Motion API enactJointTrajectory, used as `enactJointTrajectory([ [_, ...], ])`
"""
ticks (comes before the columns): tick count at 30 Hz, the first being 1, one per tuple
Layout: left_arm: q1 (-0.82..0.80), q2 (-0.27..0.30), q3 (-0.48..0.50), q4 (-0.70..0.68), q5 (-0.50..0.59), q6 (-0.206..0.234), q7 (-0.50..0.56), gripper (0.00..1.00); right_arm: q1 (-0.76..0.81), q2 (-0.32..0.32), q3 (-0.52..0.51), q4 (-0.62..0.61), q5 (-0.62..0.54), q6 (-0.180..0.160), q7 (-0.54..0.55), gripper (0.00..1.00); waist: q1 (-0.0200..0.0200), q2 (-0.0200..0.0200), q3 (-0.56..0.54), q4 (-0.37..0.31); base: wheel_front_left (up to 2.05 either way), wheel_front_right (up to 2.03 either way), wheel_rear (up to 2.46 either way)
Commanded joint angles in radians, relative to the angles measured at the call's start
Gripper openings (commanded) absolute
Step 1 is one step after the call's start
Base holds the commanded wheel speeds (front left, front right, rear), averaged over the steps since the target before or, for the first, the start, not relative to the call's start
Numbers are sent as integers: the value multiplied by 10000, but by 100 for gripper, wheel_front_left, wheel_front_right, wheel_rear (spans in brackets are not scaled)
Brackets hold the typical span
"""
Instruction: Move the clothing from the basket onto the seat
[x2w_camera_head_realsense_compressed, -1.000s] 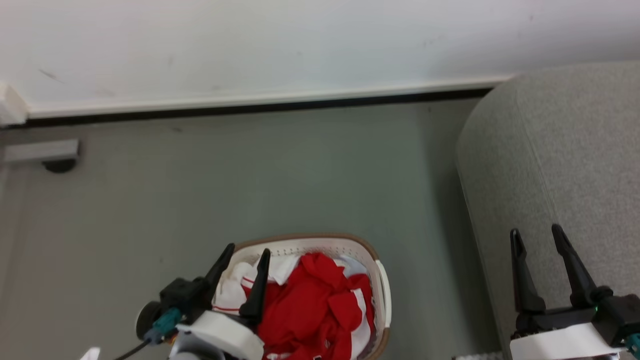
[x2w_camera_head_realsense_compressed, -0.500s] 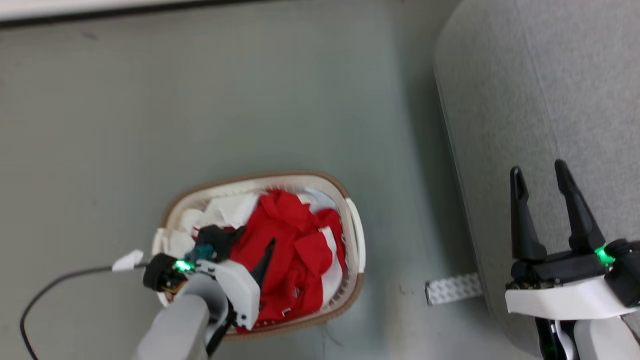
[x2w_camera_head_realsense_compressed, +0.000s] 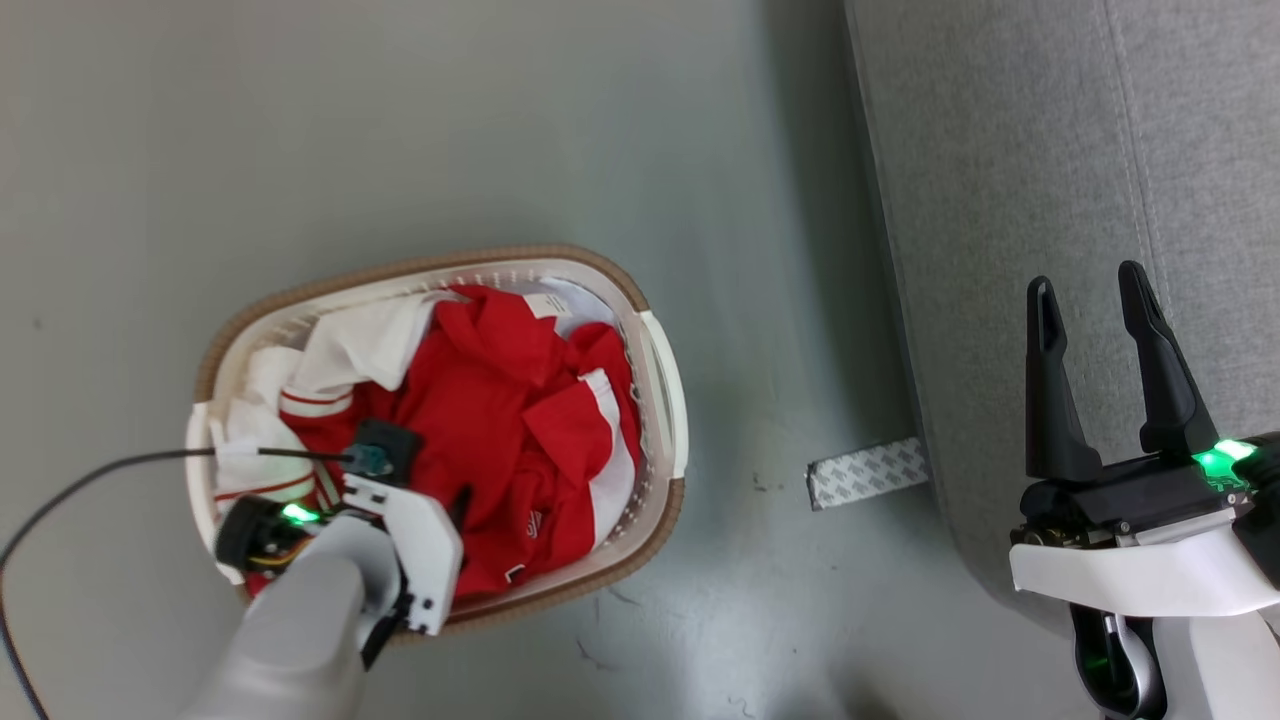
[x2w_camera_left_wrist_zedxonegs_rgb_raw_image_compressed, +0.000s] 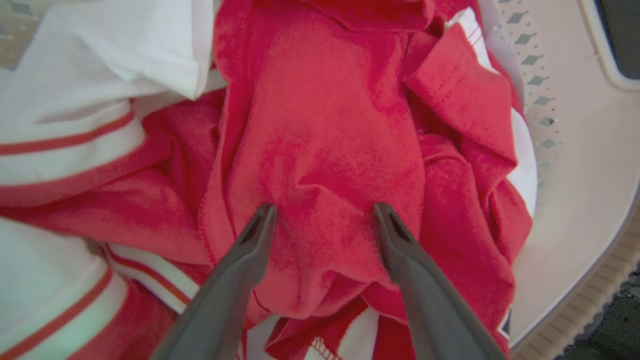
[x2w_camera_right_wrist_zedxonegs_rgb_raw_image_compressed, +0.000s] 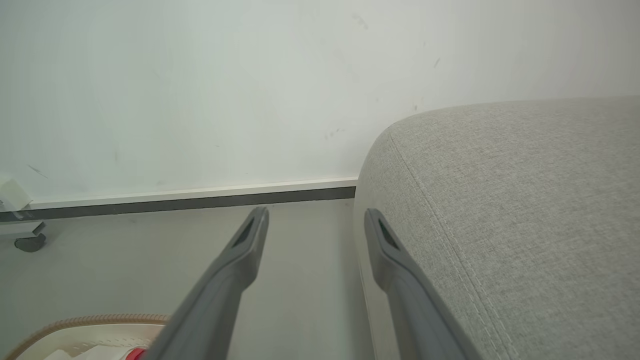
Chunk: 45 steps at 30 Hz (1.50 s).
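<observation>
Grey-green floor (x2w_camera_head_realsense_compressed: 400, 120) carries the cream, brown-rimmed basket (x2w_camera_head_realsense_compressed: 662, 400) at left, heaped with crumpled bright red clothing (x2w_camera_head_realsense_compressed: 500, 400) trimmed in white stripes. The left claw (x2w_camera_left_wrist_zedxonegs_rgb_raw_image_compressed: 322, 212) is spread, tips pressing the red cloth. The right claw (x2w_camera_head_realsense_compressed: 1085, 280) hangs spread by the light grey seat (x2w_camera_head_realsense_compressed: 1000, 200).

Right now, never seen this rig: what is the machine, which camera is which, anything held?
It is a wheeled robot with two arms, each ending in a two-fingered gripper. The head view looks down from its head: a basket of red clothing stands on the floor, left of a grey sofa. The left wrist view looks along the left gripper: open, tips down at a red fold, not closed on it. The right wrist view looks along the right gripper: open, empty, by the sofa's edge, facing the wall. Nothing is held yet.
</observation>
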Motion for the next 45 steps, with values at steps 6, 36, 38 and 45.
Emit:
enactJointTrajectory([
  [6,-379,230,-150,584,179,187,-10,100,-158,-23,38,-111,202,-21,2,100,-1,0,558,-236,0,0,0],
  [36,743,-733,-99,-300,-1408,-176,-2075,0,676,-28,-20,637,-282,-21,0,100,-1,0,-2841,1133,0,0,0],
  [38,1008,-770,-118,-681,-1560,-185,-2071,0,930,-33,-8,728,-313,-21,2,100,-1,0,-3368,1310,0,0,0],
  [45,1837,-682,-338,-2270,-2225,-177,-2018,0,1734,-31,6,992,-418,-21,2,100,-1,0,-4864,1746,0,0,0],
])
